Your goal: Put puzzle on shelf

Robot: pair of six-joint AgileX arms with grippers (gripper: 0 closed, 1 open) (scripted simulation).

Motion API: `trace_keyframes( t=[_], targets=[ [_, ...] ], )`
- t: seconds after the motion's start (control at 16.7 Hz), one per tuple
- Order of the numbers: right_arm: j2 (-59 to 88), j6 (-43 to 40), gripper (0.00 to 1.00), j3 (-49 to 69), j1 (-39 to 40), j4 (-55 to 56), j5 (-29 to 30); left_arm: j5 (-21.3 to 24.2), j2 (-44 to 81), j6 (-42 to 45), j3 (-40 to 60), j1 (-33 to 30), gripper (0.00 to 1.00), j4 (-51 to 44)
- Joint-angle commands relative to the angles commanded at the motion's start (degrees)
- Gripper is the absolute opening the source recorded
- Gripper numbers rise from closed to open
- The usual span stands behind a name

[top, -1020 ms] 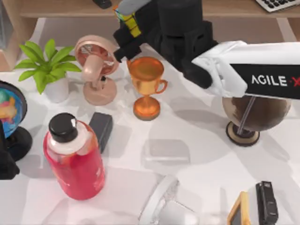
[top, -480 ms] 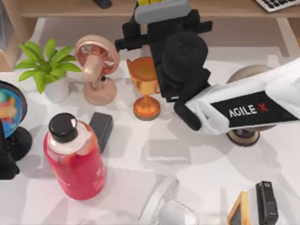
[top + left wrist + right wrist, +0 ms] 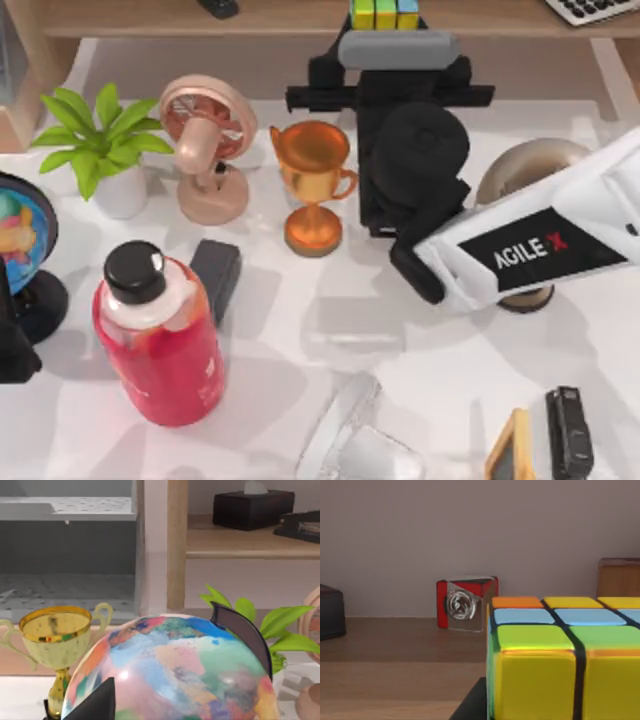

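Observation:
The puzzle (image 3: 384, 12), a small cube of yellow, green and blue squares, sits over the light-brown shelf (image 3: 150, 17) at the back of the table. My right gripper (image 3: 385, 28) reaches in from the right and is shut on it. In the right wrist view the puzzle (image 3: 560, 655) looms close, just over the shelf board (image 3: 395, 650), with a dark finger (image 3: 470, 705) beside its lower edge. My left arm (image 3: 14, 345) stays parked at the left edge; its gripper (image 3: 160, 645) is open in front of a coloured globe (image 3: 170, 675).
An orange trophy (image 3: 312, 180), a pink fan (image 3: 205, 150) and a potted plant (image 3: 100, 140) stand just before the shelf. A red bottle (image 3: 160, 340) and a brown globe (image 3: 530, 170) flank the middle. A red-and-clear cube (image 3: 465, 603) rests on the shelf.
My right arm has swung to the right and toward the back with the puzzle. The cube has gone from above the trophy and fan to over the shelf board. The left arm has not moved.

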Motion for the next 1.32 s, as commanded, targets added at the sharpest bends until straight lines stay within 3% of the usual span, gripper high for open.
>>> trace_keyframes(
  t=[0.42, 0.96, 1.32],
  targets=[
    [0.34, 0.15, 0.00, 1.10, -0.06, -0.79, -0.43, 0.00, 0.00, 0.00, 0.00, 0.00, 1.00, 0.00],
    [10.27, 1.66, 0.00, 24.85, -6.55, -14.37, -6.19, 0.00, 0.00, 0.00, 0.00, 0.00, 1.00, 0.00],
    [11.72, 1.86, 0.00, 26.82, -7.24, -16.11, -6.94, 0.00, 0.00, 0.00, 0.00, 0.00, 1.00, 0.00]
  ],
)
